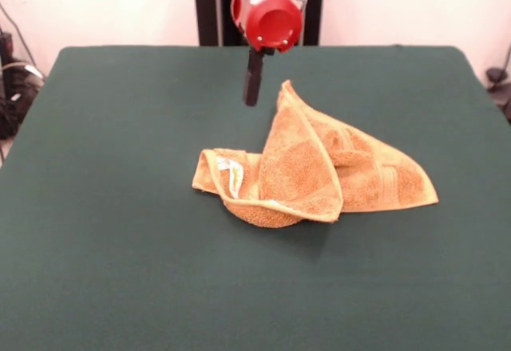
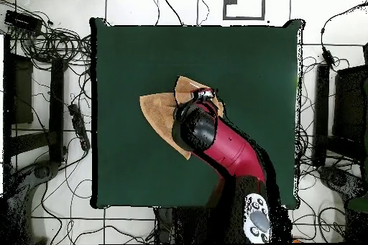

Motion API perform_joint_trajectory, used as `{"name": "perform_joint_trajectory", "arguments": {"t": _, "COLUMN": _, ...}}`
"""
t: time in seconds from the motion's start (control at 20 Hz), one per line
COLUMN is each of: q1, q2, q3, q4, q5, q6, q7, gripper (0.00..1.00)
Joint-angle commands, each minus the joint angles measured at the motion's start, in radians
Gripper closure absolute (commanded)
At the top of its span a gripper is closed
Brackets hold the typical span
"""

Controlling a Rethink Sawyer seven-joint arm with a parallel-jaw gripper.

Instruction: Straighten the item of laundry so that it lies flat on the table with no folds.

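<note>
1. The towel [image 1: 319, 171] lies crumpled near the middle of the green table [image 1: 120, 231], folded over itself into a rough wedge.
2. In the front view one corner stands up in a peak toward the far side, and a broad flap drapes forward over the rest, ending in a rounded fold at the near edge.
3. A small white label [image 1: 232, 172] shows on the curled-over left part, just inside its hem.
4. A woven border band runs across the flatter right part, which tapers to a point on the cloth.
5. The gripper [image 1: 253, 88] hangs just left of the raised peak, close to it but apart (only one dark finger shows, so whether the jaws are open or closed cannot be told).
6. From overhead, the red arm [image 2: 230, 152] covers much of the towel [image 2: 154, 109], whose tan corner sticks out to the left.
</note>
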Motion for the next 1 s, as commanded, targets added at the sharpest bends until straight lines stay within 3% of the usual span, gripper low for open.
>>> {"name": "perform_joint_trajectory", "arguments": {"t": 0.05, "q1": -0.03, "q2": 0.055, "q3": 0.216, "q4": 0.116, "q5": -0.02, "q6": -0.073, "q7": 0.137, "gripper": 1.0}}
{"name": "perform_joint_trajectory", "arguments": {"t": 0.1, "q1": -0.053, "q2": 0.049, "q3": 0.247, "q4": 0.131, "q5": -0.028, "q6": -0.102, "q7": 0.142, "gripper": 0.0}}
{"name": "perform_joint_trajectory", "arguments": {"t": 0.45, "q1": -0.078, "q2": 0.049, "q3": 0.289, "q4": 0.15, "q5": -0.019, "q6": -0.15, "q7": 0.177, "gripper": 0.0}}
{"name": "perform_joint_trajectory", "arguments": {"t": 0.7, "q1": -0.138, "q2": 0.056, "q3": 0.387, "q4": 0.179, "q5": -0.027, "q6": -0.212, "q7": 0.212, "gripper": 0.0}}
{"name": "perform_joint_trajectory", "arguments": {"t": 1.0, "q1": -0.152, "q2": 0.078, "q3": 0.432, "q4": 0.183, "q5": -0.028, "q6": -0.271, "q7": 0.234, "gripper": 0.0}}
